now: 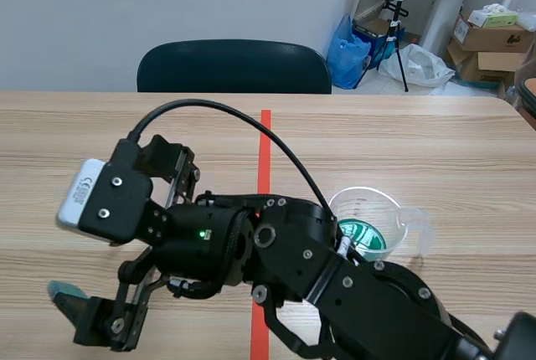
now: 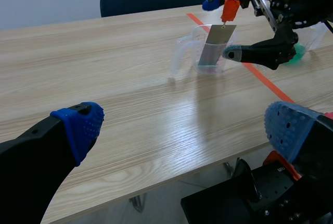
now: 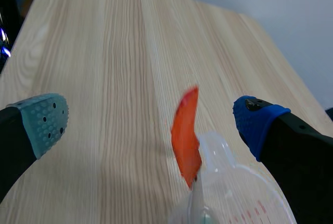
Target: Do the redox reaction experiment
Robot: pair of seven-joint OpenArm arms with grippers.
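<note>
- Centrally, a clear beaker point(image 2: 187, 52) stands on the desk point(image 2: 130, 94) beside the tape point(image 2: 260, 78). A grey strip point(image 2: 214, 44) topped by an orange clip point(image 2: 229, 9) stands in it.
- Right fingers point(image 2: 237, 53): apart, one on either side of the clip, clamped on nothing.
- Left fingers point(image 2: 83, 125): apart, over the desk's near edge, well apart from the beaker.
- Second beaker point(image 1: 373, 205): green inside, across the tape.

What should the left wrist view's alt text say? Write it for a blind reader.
A clear beaker on a wooden table holds a metal strip topped by an orange clip, with the right gripper open around the clip. The left gripper, also open, is well short of the beaker.
</note>
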